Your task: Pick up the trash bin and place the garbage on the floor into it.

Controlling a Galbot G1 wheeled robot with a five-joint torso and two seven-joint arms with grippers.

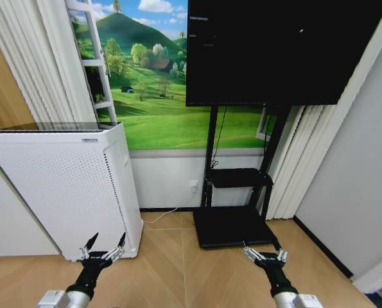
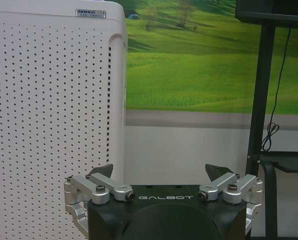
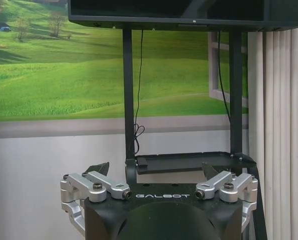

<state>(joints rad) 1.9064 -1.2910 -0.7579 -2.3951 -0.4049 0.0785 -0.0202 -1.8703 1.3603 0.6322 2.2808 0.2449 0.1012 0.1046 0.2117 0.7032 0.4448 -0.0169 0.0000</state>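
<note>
Well, both arms are held low and forward, side by side, over a pale wood floor (image 1: 171, 269). The left gripper (image 1: 104, 244) hangs just in front of the lower corner of the white perforated appliance (image 1: 62, 186), its two dark fingertips spread wide with nothing between them. From the left wrist view the same gripper (image 2: 161, 172) faces the appliance's dotted side panel (image 2: 48, 115); a small label sits at its top edge, the main lettering reading "ANMRUI". The right gripper (image 1: 266, 251) mirrors it, jaws also wide and empty, hovering near the front edge of the black base plate (image 1: 232, 226) of the TV stand. In the right wrist view that gripper (image 3: 159, 171) points at the stand's two uprights and a small black shelf (image 3: 189, 161), with a cable (image 3: 137, 100) dangling down behind.

The big dark screen (image 1: 280, 48) is cut off at the top and right. Behind it spreads a green landscape mural (image 1: 158, 83), with pleated white curtains (image 1: 30, 58) to either side. A white cord (image 1: 171, 212) runs from a wall socket towards the appliance, its end hidden behind the casing. As for the trash bin and the garbage, their whereabouts can't be told from here.
</note>
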